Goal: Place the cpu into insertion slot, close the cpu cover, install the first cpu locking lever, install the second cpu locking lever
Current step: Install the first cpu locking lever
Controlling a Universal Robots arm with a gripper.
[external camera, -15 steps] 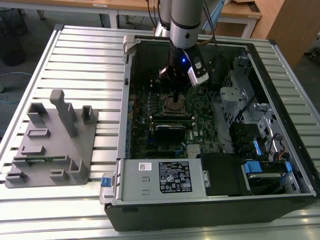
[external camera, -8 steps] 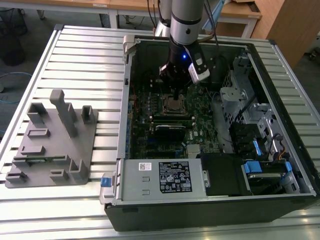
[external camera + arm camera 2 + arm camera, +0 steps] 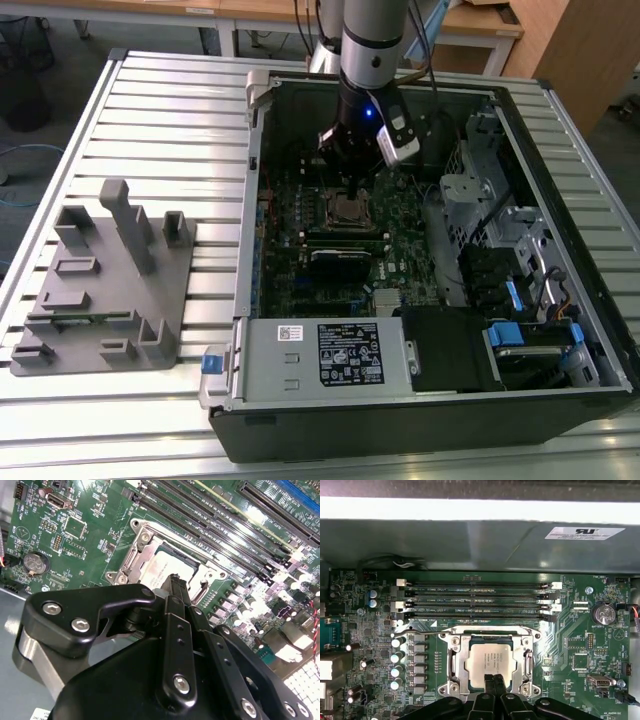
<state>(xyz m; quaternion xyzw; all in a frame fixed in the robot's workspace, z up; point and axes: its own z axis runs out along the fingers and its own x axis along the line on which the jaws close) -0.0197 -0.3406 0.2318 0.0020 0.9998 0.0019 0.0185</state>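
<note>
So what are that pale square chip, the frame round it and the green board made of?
The cpu looks topped with matte silver-grey metal: a dull, even sheen. The cpu cover seems thin stamped steel, bright with sharp glints. The green board is probably lacquered fibreglass laminate, glossy.

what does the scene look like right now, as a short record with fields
setting: open black computer case on a slatted silver metal table
cover: thin silver metal cover frame, lying flat
cpu: pale silver square cpu chip, seated inside the frame's cut-out
arm: black gripper shut, tips at the chip's edge, holding nothing
</note>
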